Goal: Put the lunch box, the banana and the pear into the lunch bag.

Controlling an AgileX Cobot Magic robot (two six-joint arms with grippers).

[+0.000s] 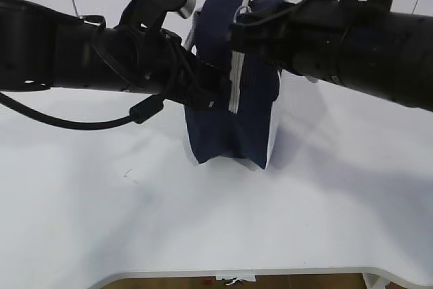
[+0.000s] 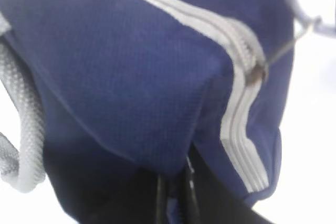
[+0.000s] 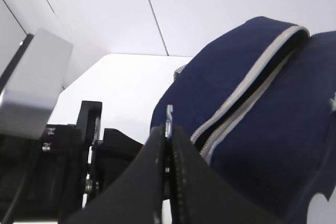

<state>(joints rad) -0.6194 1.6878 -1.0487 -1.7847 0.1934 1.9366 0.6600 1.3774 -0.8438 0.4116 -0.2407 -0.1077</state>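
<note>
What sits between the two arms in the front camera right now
The lunch bag stands between them on the white table in the exterior view. The left gripper presses its side, the right gripper is near the ring pull.

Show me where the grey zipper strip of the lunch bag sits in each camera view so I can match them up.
Exterior view: zipper strip runs down the bag's front, centre frame, between the two arms.
Left wrist view: zipper strip slants from the top to lower right.
Right wrist view: zipper strip climbs to upper right, partly open.
Shared landmark: the navy lunch bag fabric beside the strip.
</note>
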